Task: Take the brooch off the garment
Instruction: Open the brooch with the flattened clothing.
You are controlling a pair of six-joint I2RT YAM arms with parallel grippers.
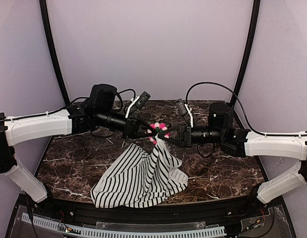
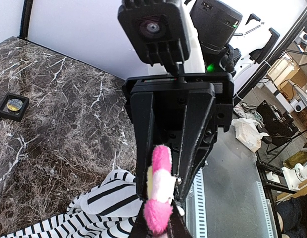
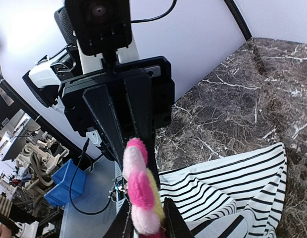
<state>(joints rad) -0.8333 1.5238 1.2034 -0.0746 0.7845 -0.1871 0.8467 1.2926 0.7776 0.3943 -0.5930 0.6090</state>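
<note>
1. the brooch (image 1: 159, 130) was up in the air over the table (image 1: 79, 153), right between the two arms and not resting on anything. its pink and white petals faced up in the overhead view.
2. the left gripper (image 1: 145, 131) was on one side of it and the right gripper (image 1: 172, 135) on the other, tips almost nose to nose. both claws were pinched in narrow on the brooch. in each wrist view the flower sat edge-on between that claw's own fingers.
3. couldn't tell whether either claw also had a bit of cloth or the pin back caught in there. it was too crowded at the tips.
4. the garment (image 1: 141, 181) hung from the brooch in a peak, and its lower part was heaped on the marble near the front edge. so my read was that the pin wasn't out yet.
5. my guess on the why: with it held up, the cloth's own weight pulled it down off the pin, and with two opposing grips one could brace while the other tugged.
6. the risk i saw was the soft fabric snagging or stretching.
7. a small black square frame (image 2: 13, 107) sat well apart on the marble.
</note>
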